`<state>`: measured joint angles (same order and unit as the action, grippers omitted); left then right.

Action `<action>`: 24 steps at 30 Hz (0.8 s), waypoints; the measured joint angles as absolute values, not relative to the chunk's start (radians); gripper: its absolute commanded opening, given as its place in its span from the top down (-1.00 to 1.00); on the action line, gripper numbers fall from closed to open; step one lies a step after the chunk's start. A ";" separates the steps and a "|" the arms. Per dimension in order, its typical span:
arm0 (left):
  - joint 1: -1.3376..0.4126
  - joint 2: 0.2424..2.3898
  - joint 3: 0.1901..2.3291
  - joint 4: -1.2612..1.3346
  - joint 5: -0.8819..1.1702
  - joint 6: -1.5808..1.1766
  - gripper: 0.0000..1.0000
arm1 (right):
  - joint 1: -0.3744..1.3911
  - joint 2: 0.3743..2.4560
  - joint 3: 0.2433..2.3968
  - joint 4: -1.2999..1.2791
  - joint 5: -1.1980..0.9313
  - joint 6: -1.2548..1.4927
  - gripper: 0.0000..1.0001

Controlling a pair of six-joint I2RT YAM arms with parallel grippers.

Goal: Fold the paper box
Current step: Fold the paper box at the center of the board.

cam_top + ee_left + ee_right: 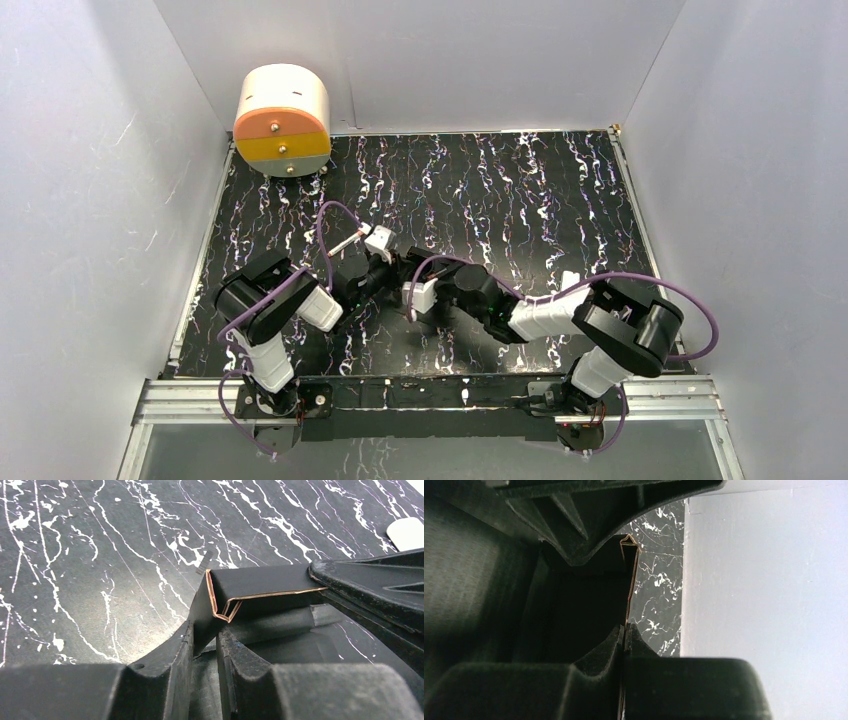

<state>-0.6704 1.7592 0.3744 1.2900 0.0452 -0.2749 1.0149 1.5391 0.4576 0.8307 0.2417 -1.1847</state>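
The paper box (260, 582) lies between the arms, their grippers close together on it (left gripper (205, 642) and right gripper (624, 637) both pinching its card).

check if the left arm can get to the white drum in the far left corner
Probably not yet: nothing stands between it and the white drum, but the left pincer is shut on the paper box, which the right pincer also grips; it must let go first.
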 measured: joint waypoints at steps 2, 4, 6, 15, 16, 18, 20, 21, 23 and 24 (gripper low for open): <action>-0.670 1.769 0.374 1.304 0.027 -0.269 0.78 | 1.015 1.537 0.484 0.787 0.238 -1.155 0.85; -0.670 1.784 0.374 1.327 0.007 -0.264 0.82 | 1.015 1.537 0.509 0.748 0.237 -1.125 0.85; -0.670 1.797 0.374 1.349 -0.008 -0.260 0.88 | 1.015 1.537 0.532 0.709 0.237 -1.095 0.85; -0.678 1.850 0.355 1.463 -0.082 -0.257 1.00 | 1.015 1.533 0.601 0.598 0.228 -0.977 0.60; -0.679 1.854 0.355 1.471 -0.082 -0.253 1.00 | 1.015 1.530 0.601 0.591 0.224 -0.966 0.54; -0.679 1.861 0.354 1.483 -0.081 -0.244 1.00 | 1.016 1.526 0.603 0.573 0.216 -0.947 0.37; -0.679 1.863 0.353 1.489 -0.078 -0.233 1.00 | 1.018 1.517 0.615 0.538 0.202 -0.920 0.25; -0.678 1.864 0.352 1.495 -0.076 -0.227 1.00 | 1.021 1.509 0.627 0.503 0.188 -0.898 0.18; -0.677 1.869 0.348 1.511 -0.070 -0.216 1.00 | 1.027 1.489 0.645 0.450 0.168 -0.854 0.08; -0.677 1.873 0.348 1.518 -0.068 -0.212 1.00 | 1.030 1.474 0.654 0.424 0.154 -0.828 0.02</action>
